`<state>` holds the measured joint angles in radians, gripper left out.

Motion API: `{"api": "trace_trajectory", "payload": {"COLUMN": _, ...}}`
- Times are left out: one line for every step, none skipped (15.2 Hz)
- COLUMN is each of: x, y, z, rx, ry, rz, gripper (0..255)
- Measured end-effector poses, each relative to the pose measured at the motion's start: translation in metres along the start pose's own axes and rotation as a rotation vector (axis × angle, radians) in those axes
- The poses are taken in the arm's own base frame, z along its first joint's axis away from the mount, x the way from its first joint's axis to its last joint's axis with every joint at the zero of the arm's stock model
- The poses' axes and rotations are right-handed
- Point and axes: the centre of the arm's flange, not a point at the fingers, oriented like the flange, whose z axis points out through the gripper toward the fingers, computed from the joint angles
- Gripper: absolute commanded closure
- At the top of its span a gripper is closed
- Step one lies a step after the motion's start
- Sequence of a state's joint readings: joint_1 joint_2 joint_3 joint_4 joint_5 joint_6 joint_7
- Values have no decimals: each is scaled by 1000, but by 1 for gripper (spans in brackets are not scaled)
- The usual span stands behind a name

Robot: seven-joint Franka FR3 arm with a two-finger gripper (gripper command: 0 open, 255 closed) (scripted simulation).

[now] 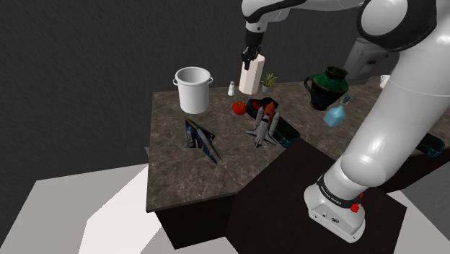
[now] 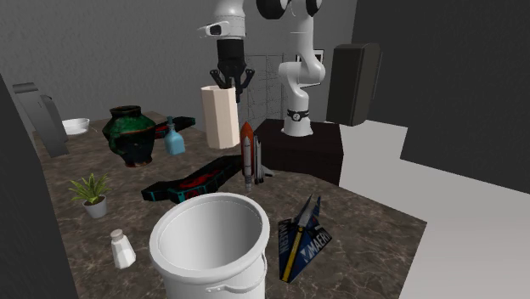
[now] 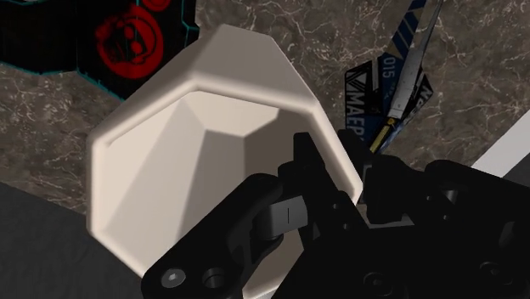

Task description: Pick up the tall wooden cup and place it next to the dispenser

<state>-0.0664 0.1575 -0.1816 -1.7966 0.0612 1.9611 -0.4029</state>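
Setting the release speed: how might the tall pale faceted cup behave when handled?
The tall pale faceted cup looks rigid: its flat walls show no bend in the black pincer. Being tall and narrow, it would probably tip if pushed near the top. Pinched at one rim wall, it may swing or slip; if toppled, facets should limit rolling.

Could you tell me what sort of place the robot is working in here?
Probably a home kitchen counter, though I can't be sure: the dark stone-patterned countertop carries a white shaker, a small potted plant and a large white pot.
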Motion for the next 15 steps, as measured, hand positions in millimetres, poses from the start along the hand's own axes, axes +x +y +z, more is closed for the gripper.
{"api": "trace_trajectory", "payload": {"x": 0, "y": 0, "z": -5, "rx": 0, "ry": 0, "rz": 0, "gripper": 255}}
{"api": "trace_trajectory", "payload": {"x": 0, "y": -1, "z": -12, "rx": 0, "ry": 0, "rz": 0, "gripper": 255}}
{"api": "trace_trajectory", "payload": {"x": 1, "y": -1, "z": -16, "rx": 0, "ry": 0, "rz": 0, "gripper": 255}}
{"api": "trace_trajectory", "payload": {"x": 1, "y": -2, "z": -20, "rx": 0, "ry": 0, "rz": 0, "gripper": 255}}
{"api": "trace_trajectory", "payload": {"x": -1, "y": 2, "z": -23, "rx": 0, "ry": 0, "rz": 0, "gripper": 255}}
{"api": "trace_trajectory", "payload": {"x": -8, "y": 8, "z": -23, "rx": 0, "ry": 0, "rz": 0, "gripper": 255}}
{"api": "trace_trajectory", "payload": {"x": -16, "y": 18, "z": -25, "rx": 0, "ry": 0, "rz": 1, "gripper": 255}}
{"api": "trace_trajectory", "payload": {"x": -24, "y": 30, "z": -26, "rx": 0, "ry": 0, "rz": 1, "gripper": 255}}
{"api": "trace_trajectory", "payload": {"x": -31, "y": 41, "z": -26, "rx": 0, "ry": 0, "rz": 1, "gripper": 255}}
{"api": "trace_trajectory", "payload": {"x": -38, "y": 51, "z": -27, "rx": 0, "ry": -1, "rz": 1, "gripper": 255}}
{"api": "trace_trajectory", "payload": {"x": -43, "y": 61, "z": -29, "rx": 0, "ry": -1, "rz": 1, "gripper": 255}}
{"api": "trace_trajectory", "payload": {"x": -54, "y": 72, "z": -26, "rx": 0, "ry": -1, "rz": 1, "gripper": 255}}
{"api": "trace_trajectory", "payload": {"x": -63, "y": 80, "z": -27, "rx": 0, "ry": -1, "rz": 1, "gripper": 255}}
{"api": "trace_trajectory", "payload": {"x": -73, "y": 92, "z": -29, "rx": 0, "ry": -1, "rz": 2, "gripper": 255}}
{"api": "trace_trajectory", "payload": {"x": -83, "y": 100, "z": -29, "rx": 0, "ry": -1, "rz": 2, "gripper": 255}}
